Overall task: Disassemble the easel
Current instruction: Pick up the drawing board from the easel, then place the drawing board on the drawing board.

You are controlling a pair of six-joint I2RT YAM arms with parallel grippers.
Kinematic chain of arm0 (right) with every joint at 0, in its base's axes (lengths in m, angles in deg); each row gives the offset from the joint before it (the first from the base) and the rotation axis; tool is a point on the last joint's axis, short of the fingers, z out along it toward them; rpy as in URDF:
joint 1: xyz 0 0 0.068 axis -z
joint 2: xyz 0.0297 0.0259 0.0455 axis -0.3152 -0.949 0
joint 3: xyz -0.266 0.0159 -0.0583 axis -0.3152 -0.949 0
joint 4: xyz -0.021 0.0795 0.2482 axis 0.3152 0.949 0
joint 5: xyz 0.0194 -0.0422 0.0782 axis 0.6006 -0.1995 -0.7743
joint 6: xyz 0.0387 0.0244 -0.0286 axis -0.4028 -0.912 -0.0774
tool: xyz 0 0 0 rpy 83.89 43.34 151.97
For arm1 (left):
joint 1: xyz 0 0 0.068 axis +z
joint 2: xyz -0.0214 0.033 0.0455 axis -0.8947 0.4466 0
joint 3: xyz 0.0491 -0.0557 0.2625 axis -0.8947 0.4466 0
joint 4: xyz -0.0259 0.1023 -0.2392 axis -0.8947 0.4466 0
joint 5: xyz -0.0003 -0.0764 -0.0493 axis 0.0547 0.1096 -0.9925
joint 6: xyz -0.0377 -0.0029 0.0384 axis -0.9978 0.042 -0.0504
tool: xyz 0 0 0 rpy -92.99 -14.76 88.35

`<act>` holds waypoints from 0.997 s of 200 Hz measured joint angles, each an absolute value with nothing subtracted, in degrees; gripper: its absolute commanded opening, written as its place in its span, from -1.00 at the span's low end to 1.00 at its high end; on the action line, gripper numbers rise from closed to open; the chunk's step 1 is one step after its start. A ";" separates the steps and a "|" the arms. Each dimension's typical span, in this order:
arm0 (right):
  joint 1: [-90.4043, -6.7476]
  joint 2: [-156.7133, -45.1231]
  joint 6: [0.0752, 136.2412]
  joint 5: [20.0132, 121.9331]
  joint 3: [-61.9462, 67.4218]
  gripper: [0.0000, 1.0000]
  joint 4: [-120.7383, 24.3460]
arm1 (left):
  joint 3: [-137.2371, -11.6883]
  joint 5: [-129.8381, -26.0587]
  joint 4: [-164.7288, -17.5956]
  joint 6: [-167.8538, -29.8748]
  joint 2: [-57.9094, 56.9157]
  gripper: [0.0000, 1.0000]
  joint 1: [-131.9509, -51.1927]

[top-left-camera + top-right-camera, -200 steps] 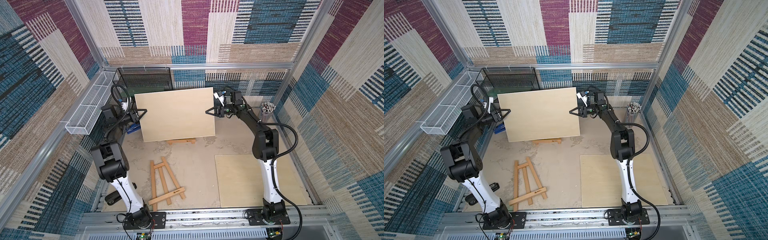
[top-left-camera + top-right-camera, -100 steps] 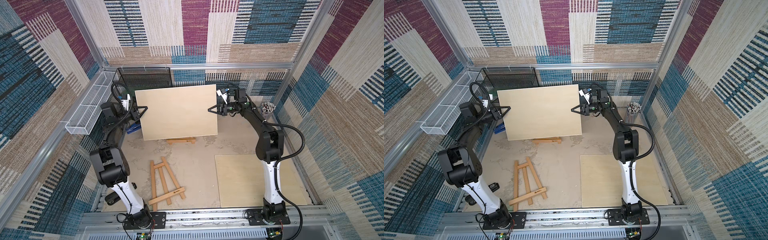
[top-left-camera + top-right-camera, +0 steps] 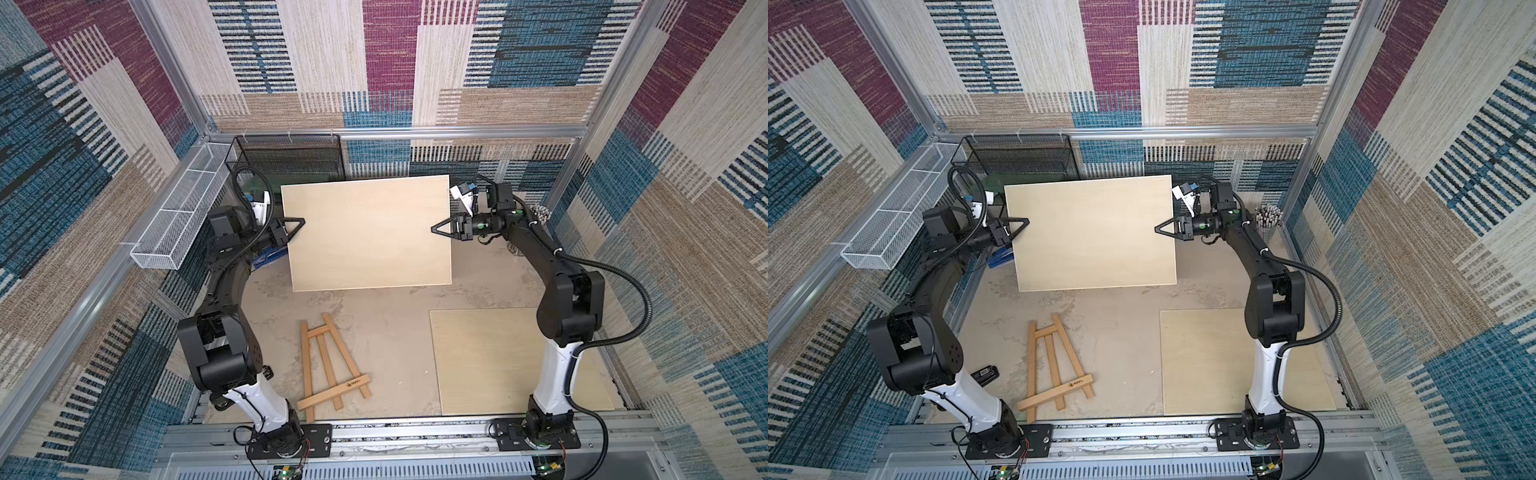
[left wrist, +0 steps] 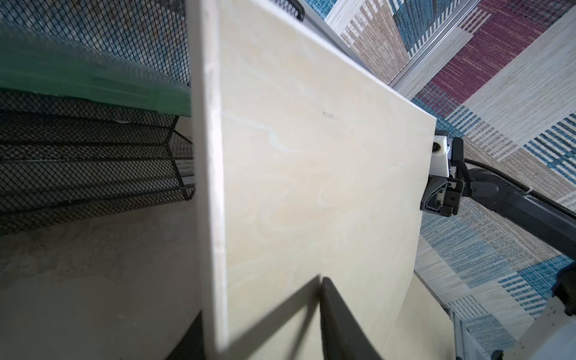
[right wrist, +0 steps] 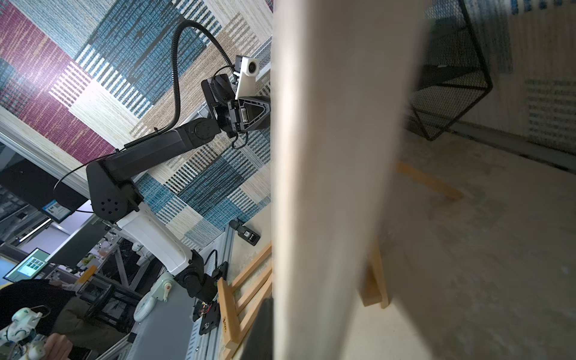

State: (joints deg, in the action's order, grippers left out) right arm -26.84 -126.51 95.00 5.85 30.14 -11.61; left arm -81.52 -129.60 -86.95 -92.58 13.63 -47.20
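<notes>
Arms: black joints, white lower links [image 3: 555, 374].
Cables: black corrugated conduit [image 5: 175, 71] along each arm.
Wrist cameras: white blocks [image 3: 460, 192].
Bases: black screwed plates [image 3: 507, 440].

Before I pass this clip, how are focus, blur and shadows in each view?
Both top views: sharp, evenly lit, board clear. Left wrist view: a finger of the left gripper throws a shadow on the board; green object blurred. Right wrist view: near board edge soft, black mesh basket smeared.
</notes>
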 measured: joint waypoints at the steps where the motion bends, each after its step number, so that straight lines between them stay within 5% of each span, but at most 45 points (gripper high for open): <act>1: -26.80 -126.38 94.97 5.85 29.93 -1.00 -11.59 | -81.45 -129.53 -86.77 -92.47 13.50 -1.00 -47.22; 159: -16.26 -95.78 93.27 11.62 -11.43 -1.00 -4.18 | -60.49 -120.02 -73.11 -92.34 -5.12 -1.00 -57.78; 199: -16.20 -93.99 92.46 13.78 -15.19 -0.80 -4.53 | -57.34 -119.15 -72.83 -92.63 -7.09 -1.00 -58.24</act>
State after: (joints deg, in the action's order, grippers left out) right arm -16.20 -93.99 92.46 13.78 -15.19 -4.53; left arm -57.34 -119.15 -72.83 -92.63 -7.09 -58.24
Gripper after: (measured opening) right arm 0.246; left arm 0.428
